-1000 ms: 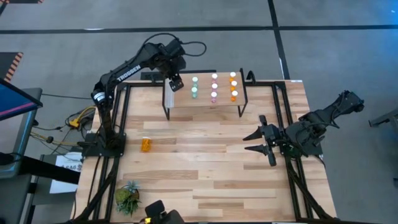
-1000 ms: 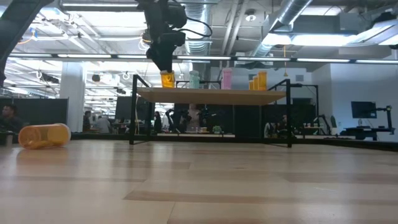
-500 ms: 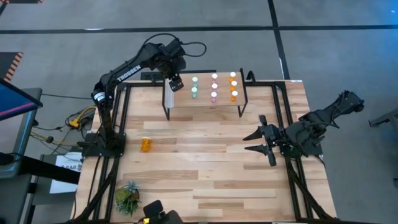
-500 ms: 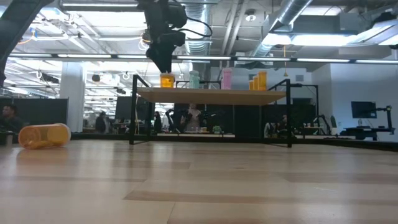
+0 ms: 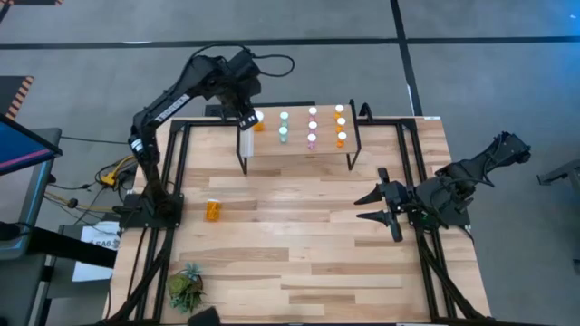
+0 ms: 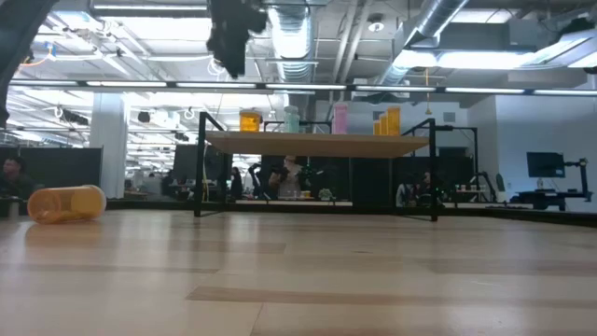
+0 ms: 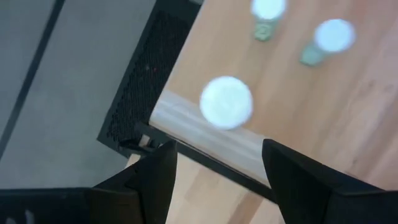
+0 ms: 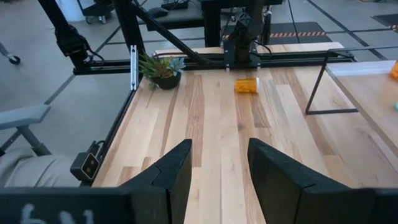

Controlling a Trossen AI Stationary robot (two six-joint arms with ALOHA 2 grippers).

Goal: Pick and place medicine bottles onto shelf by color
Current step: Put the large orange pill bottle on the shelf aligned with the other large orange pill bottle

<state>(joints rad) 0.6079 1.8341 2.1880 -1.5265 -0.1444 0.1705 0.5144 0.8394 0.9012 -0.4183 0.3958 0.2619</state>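
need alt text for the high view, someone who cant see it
Seen from above, the left gripper hangs open over the shelf's left end beside an orange bottle standing there, left of rows of capped bottles. Another orange bottle lies on the table; the right gripper waits open.

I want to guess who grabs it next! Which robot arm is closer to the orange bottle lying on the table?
Left. The orange bottle lies near the left arm's base, though the left end effector is up by the shelf. The right end effector waits across the table.
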